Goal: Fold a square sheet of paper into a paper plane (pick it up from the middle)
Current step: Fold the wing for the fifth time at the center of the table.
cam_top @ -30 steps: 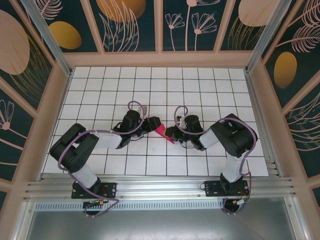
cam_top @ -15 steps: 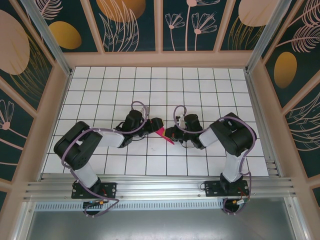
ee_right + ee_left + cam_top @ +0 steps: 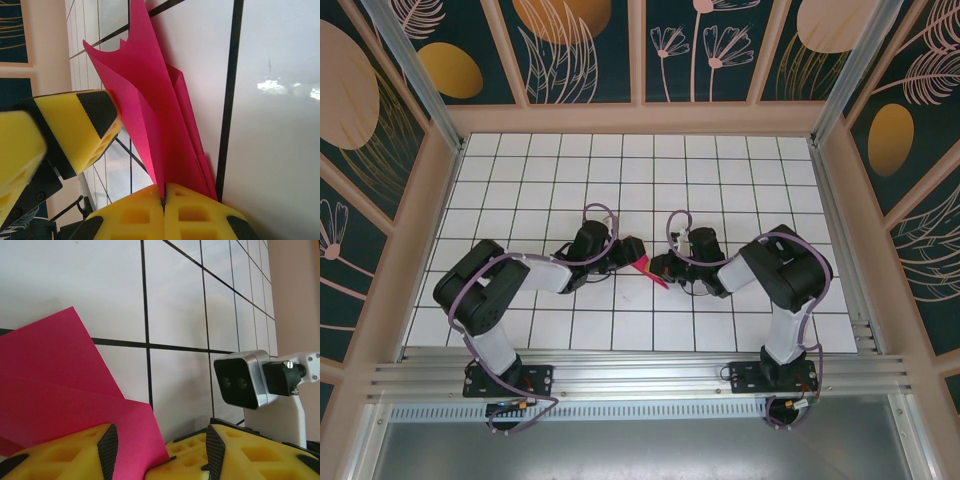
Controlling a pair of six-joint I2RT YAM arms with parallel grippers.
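The folded magenta-pink paper sheet (image 3: 648, 265) is found at the middle of the white gridded table (image 3: 520, 160), pinched between the pressed-together yellow fingers (image 3: 135, 220) of the right gripper (image 3: 164, 192). The left gripper (image 3: 161, 450) is spread, one pad just beside a flap.

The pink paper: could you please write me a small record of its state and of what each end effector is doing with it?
paper: pink, folded into creased layers, above the table
right end effector: shut on the paper's folded end
left end effector: open, one pad at the paper's side
fold: layers fan apart away from the pinched end
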